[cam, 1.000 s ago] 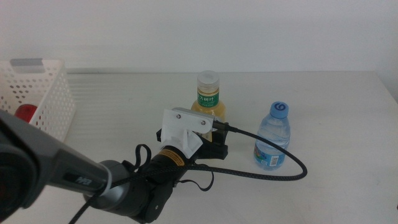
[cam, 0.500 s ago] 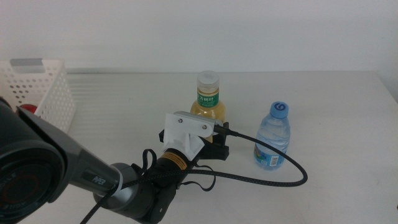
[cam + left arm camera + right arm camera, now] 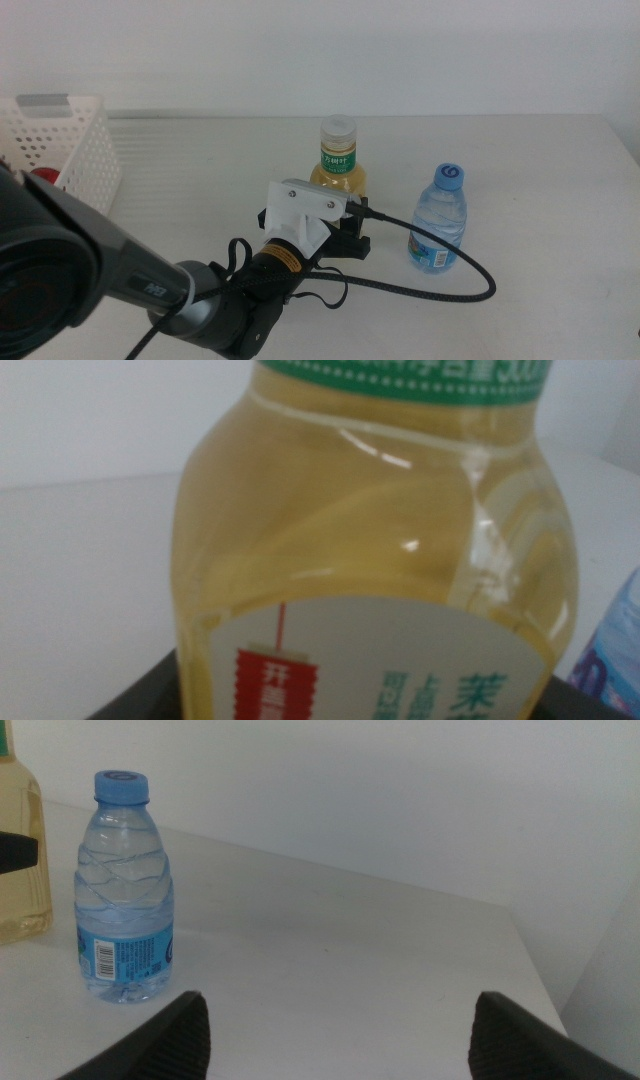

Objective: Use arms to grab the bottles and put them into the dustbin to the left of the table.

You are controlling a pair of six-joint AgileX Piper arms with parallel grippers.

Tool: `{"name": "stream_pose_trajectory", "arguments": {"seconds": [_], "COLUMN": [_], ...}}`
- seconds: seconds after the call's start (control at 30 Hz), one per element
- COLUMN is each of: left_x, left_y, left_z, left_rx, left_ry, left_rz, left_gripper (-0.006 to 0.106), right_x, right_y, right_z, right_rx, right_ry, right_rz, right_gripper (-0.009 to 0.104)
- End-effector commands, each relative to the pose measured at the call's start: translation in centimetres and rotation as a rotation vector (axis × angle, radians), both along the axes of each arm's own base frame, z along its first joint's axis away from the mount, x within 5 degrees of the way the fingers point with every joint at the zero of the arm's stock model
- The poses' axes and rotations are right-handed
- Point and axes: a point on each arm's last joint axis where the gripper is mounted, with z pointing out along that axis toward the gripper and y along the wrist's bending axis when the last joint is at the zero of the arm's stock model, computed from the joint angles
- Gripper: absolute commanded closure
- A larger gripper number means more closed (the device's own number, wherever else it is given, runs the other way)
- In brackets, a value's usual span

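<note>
Smooth yellow tea bottle is flanked by the left gripper.
Its grip is closed on the bottle; right gripper is held wide open.

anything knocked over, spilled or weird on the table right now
Nothing stands out. The tea bottle and water bottle stand upright and capped, no spill. The left gripper is at the tea bottle's middle.

Bright, even light filling the room, soft faint shadows lying under the water bottle, yellow tea bottle looking blurry up close, small white glints shining on it
</note>
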Motion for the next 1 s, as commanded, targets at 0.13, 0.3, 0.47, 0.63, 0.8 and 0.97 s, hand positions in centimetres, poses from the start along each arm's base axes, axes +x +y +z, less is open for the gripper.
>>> {"name": "stream_pose_trajectory", "arguments": {"seconds": [0.13, 0.3, 0.47, 0.63, 0.8, 0.97], "left_x": [-0.4, -1.3, -2.4, -3.1, -3.4, -2.8], "left_y": [0.0, 0.8, 2.0, 3.5, 5.2, 6.5], "left_z": [6.7, 10.1, 13.2, 15.4, 16.8, 19.1], "left_rx": [-0.053, 0.032, 0.072, 0.106, 0.121, 0.182], "left_ry": [-0.064, -0.053, -0.027, -0.016, 0.035, 0.17], "left_rz": [-0.017, -0.021, -0.036, -0.035, -0.022, -0.028], "left_gripper": [0.094, 0.094, 0.094, 0.094, 0.094, 0.094], "right_x": [-0.2, -0.2, -0.2, -0.2, -0.2, -0.2], "right_y": [-0.1, -0.1, -0.1, -0.1, -0.1, -0.1], "right_z": [1.1, 1.1, 1.1, 1.1, 1.1, 1.1], "right_rx": [-0.005, -0.005, -0.005, -0.005, -0.005, -0.005], "right_ry": [-0.112, -0.112, -0.112, -0.112, -0.112, -0.112], "right_rz": [-0.009, -0.009, -0.009, -0.009, -0.009, -0.009], "right_gripper": [0.027, 0.027, 0.027, 0.027, 0.027, 0.027]}}
